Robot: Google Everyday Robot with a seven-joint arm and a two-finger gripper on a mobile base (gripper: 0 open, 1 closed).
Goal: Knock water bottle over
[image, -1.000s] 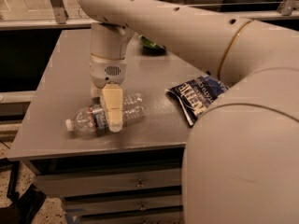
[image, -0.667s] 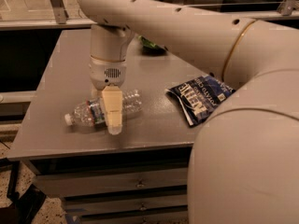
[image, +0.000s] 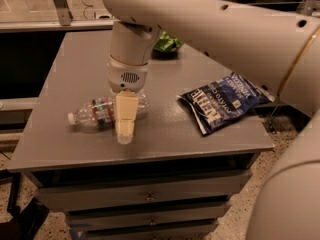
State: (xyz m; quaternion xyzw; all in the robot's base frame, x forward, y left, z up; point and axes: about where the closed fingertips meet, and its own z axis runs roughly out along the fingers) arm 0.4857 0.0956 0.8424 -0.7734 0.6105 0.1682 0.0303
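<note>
The water bottle (image: 97, 111) lies on its side on the grey table (image: 75, 74), white cap pointing left, label band of red, white and blue showing. My gripper (image: 125, 126) hangs down at a slight tilt from the white arm, right in front of the bottle's right half, covering part of it. One cream finger (image: 125, 115) shows, its tip near the table's front part.
A dark blue snack bag (image: 225, 101) lies at the right of the table. A green bag (image: 167, 43) sits at the back, partly behind the arm. The table has drawers (image: 147, 199) below its front edge. The arm's large white body fills the right side.
The bottle lay on its side before and still does. The gripper has risen slightly and the arm has shifted a little; the bottle has barely moved.
</note>
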